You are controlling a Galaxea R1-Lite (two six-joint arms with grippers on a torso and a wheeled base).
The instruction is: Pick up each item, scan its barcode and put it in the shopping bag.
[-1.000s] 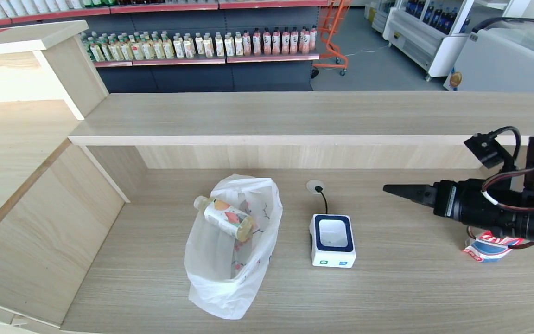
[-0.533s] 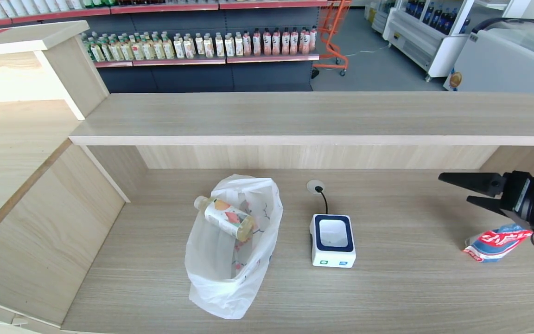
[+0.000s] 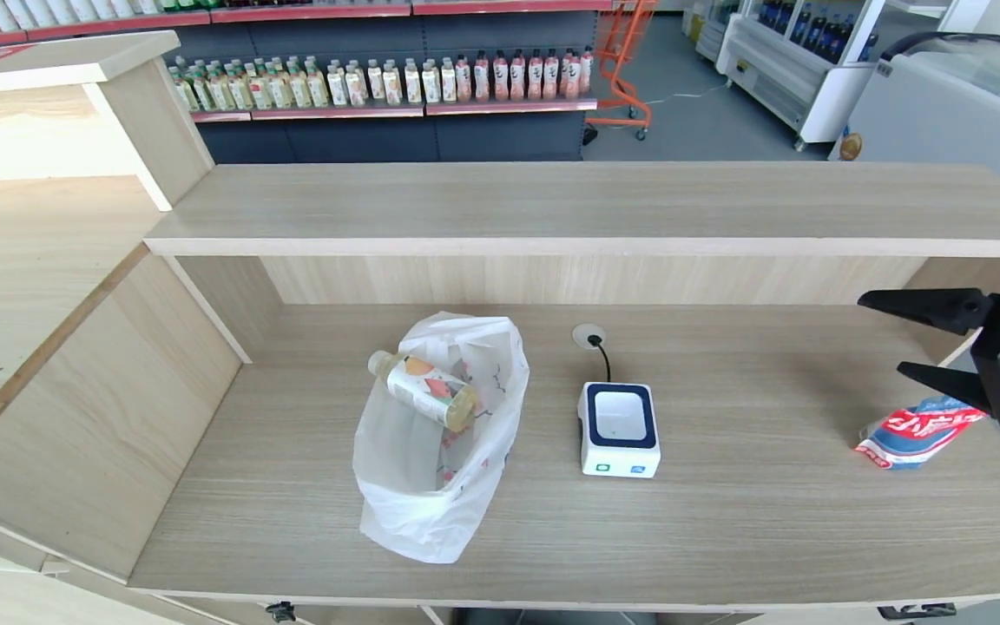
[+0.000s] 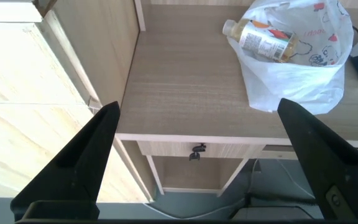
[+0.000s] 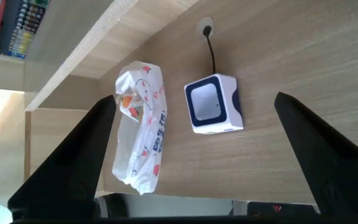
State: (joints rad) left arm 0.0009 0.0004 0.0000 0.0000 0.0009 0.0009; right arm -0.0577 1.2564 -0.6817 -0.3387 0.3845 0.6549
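A white plastic shopping bag [image 3: 430, 469] stands open on the wooden counter [image 3: 726, 521], with a juice bottle [image 3: 422, 391] lying across its mouth. To its right sits the white barcode scanner [image 3: 619, 430], window facing up. A red, white and blue snack packet [image 3: 917, 431] lies at the counter's far right. My right gripper [image 3: 882, 334] hangs open and empty high above the packet. From its wrist I see the scanner [image 5: 213, 104] and bag [image 5: 143, 130] between the spread fingers. My left gripper [image 4: 199, 106] is open and empty, off the counter's front left, with the bag [image 4: 297, 68] and bottle [image 4: 263, 38] ahead.
A raised shelf [image 3: 595, 208] runs along the counter's back and a wooden side wall [image 3: 92, 417] closes its left. The scanner's cable runs to a grommet [image 3: 588, 335]. Bare counter lies between scanner and packet.
My right gripper has drawn back to the right, away from the scanner, still wide open. The packet has come out from under the arm. The head camera has shifted slightly.
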